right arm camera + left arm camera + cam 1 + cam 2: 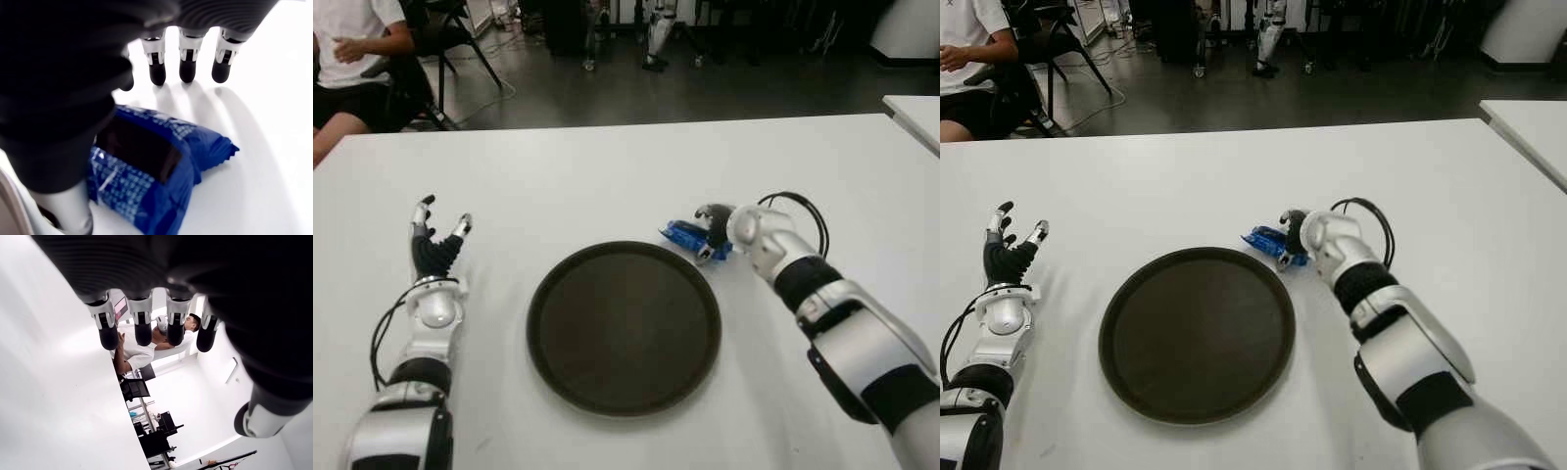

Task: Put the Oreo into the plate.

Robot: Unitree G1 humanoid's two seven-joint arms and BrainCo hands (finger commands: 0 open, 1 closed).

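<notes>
Oreo pack [683,236]: lay on white table [607,176], just beside plate [624,326] at its far right rim | right hand [717,231]: over the pack, fingers [188,63] extended, not clamped | left hand [434,247]: left of plate, fingers spread, empty

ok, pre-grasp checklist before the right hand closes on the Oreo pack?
1. Oreo pack located: ok, lying on the white table just off the plate's far right rim.
2. Right hand over the pack: ok, fingers extended beyond it, thumb beside it.
3. Grasp closed: not ok, fingers not wrapped around the pack yet.
4. Plate free to receive: ok, nothing in it.
5. Left hand out of the way: ok, open, left of the plate.
6. Pack clear of the plate rim: cannot tell, they look very close.
</notes>
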